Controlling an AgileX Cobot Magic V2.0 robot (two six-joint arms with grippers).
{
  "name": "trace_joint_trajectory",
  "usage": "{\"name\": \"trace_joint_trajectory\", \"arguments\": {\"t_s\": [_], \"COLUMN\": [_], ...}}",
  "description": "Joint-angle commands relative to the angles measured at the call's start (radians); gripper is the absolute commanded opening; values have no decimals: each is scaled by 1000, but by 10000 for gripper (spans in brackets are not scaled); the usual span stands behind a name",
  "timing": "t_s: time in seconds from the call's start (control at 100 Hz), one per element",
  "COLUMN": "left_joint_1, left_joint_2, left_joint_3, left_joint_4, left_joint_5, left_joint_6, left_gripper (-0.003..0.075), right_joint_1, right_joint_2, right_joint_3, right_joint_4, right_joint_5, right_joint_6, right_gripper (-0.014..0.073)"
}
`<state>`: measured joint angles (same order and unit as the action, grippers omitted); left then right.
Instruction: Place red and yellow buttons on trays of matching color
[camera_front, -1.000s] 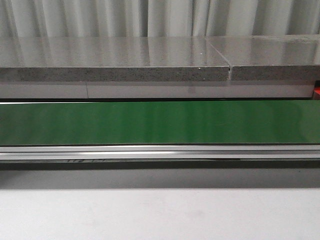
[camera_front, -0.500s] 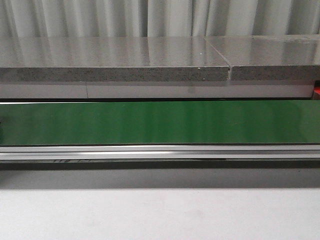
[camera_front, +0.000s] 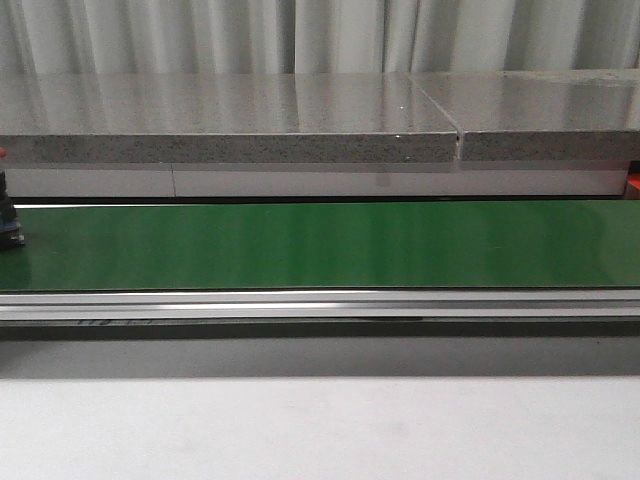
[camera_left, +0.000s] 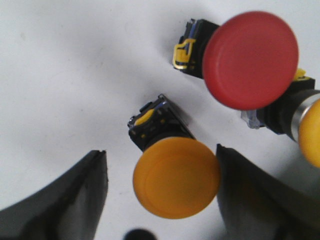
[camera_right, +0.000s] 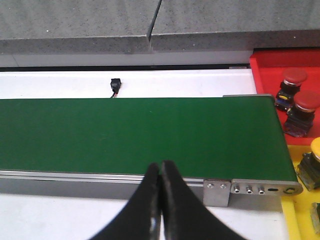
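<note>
On the white desk (camera_left: 60, 75), your left claw (camera_left: 160, 200) hangs spread around the yellow button (camera_left: 175, 177), near the red button (camera_left: 250, 60). It looks rigid, light and smooth-capped; grip the cap's sides. Your right claw (camera_right: 160, 175) is clenched, empty.

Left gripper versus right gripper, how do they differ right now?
The left gripper has its jaws spread wide around a yellow button on white surface; the right gripper has its jaws pressed together, holding nothing, hovering by the green belt. Both have dark jaws.
</note>
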<state>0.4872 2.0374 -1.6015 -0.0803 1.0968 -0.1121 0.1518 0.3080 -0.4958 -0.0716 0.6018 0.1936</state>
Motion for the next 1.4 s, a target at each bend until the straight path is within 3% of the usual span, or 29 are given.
{"name": "trace_joint_trajectory", "arguments": {"t_s": [0.0, 0.13, 0.24, 0.57, 0.68, 0.98, 1.39], "left_joint_1": [3, 3, 3, -33, -74, -198, -338], "left_joint_2": [-47, -47, -56, -198, -248, -364, -377], "left_joint_3": [-29, -29, -29, -27, -27, -24, 140], "left_joint_4": [-8, -8, -8, 72, 59, 52, 52], "left_joint_5": [-21, -25, -25, 22, 72, 102, 33], "left_joint_6": [-13, 7, 24, 28, 99, 112, 112], "left_gripper": [295, 174, 132, 117, 113, 113, 113], "right_joint_1": [0, 0, 0, 0, 0, 0, 0], "right_joint_2": [7, 7, 7, 7, 7, 7, 7], "right_joint_3": [-27, -27, -27, -27, -27, -27, -27], "right_joint_4": [-14, -14, -14, -14, -14, -14, -14], "right_joint_5": [-71, -71, -71, -71, -71, -71, -71], "right_joint_6": [-7, -7, -7, -7, -7, -7, -7], "right_gripper": [-67, -67, -67, -67, -67, -67, -67]}}
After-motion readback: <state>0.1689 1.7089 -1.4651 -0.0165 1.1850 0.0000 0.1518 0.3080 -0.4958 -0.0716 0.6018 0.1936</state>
